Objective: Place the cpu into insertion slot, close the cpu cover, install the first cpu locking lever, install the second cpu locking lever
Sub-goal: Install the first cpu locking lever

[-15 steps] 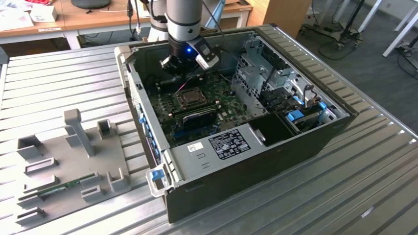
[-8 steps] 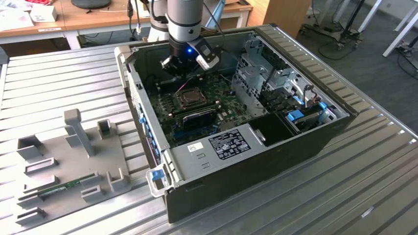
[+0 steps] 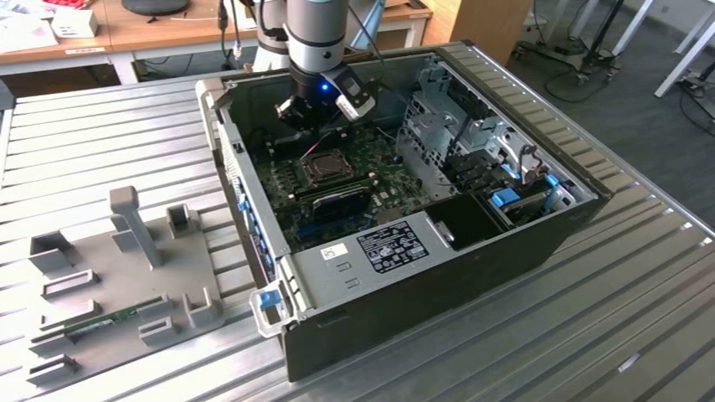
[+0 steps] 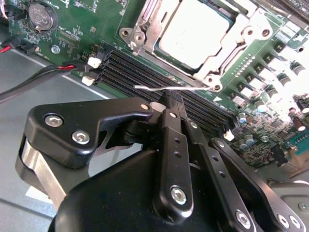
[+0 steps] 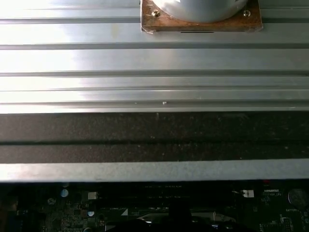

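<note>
The cpu (image 4: 195, 29), a flat chip with a silver-grey top, lies in the insertion slot (image 3: 325, 167) of the green motherboard. The cpu cover (image 4: 145, 21), a silver metal frame, lies flat around it. A thin silver locking lever (image 4: 149, 88) sticks out along the socket's edge, over the black memory slots. My gripper (image 4: 169, 99) is shut, its black fingertips together right at this lever; whether they touch it I cannot tell. In the exterior view the gripper (image 3: 324, 117) hangs inside the open computer case, just behind the socket.
Black memory slots (image 4: 130, 65), a coin battery (image 4: 41, 14) and red-and-black cables (image 4: 48, 72) lie close to the gripper. A metal drive cage (image 3: 458, 134) and the case walls (image 3: 229, 167) hem the board in. A grey fixture plate (image 3: 123, 276) sits on the slatted table.
</note>
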{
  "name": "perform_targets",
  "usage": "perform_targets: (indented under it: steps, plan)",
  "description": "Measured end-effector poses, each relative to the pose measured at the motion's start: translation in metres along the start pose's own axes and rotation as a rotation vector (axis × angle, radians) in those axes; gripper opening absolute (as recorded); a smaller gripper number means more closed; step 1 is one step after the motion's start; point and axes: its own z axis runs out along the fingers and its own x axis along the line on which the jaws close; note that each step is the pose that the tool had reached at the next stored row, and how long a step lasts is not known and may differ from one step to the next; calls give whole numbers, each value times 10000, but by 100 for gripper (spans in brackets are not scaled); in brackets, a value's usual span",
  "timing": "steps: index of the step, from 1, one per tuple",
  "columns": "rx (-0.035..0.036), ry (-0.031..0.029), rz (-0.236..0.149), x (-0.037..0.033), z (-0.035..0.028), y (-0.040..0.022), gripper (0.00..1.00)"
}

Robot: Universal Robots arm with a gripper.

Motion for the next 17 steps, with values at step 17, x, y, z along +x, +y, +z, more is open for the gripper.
perform_targets:
  steps: [17]
  plan:
    - [-1, 2, -2, -12, 43, -8, 10]
